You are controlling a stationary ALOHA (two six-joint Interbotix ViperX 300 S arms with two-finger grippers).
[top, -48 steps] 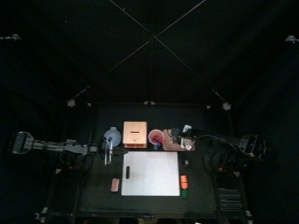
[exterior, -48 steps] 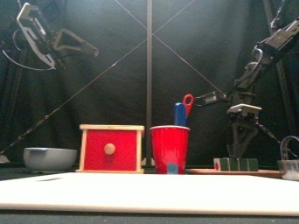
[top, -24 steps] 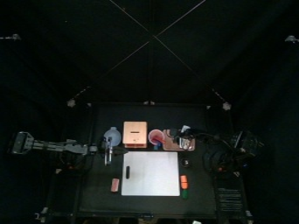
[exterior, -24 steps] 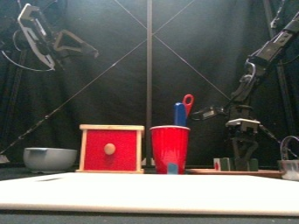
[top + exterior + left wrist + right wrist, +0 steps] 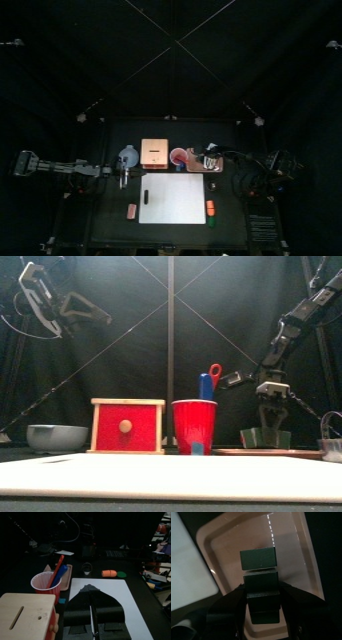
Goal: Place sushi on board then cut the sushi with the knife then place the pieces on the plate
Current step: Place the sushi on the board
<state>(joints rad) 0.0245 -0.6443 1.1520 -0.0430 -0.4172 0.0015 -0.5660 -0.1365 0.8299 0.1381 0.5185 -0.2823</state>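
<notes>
Sushi roll (image 5: 260, 582) in pink tray (image 5: 228, 557); knives (image 5: 207, 386) in red cup (image 5: 194, 421).

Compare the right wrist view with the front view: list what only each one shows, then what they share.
Only the right wrist view: the sushi roll as separate dark green blocks lying in the pink tray, with the right gripper closed on it. Only the front view: the wooden box, the red cup with its knives, the bowl. Both: gripper, roll, tray, white board.
</notes>
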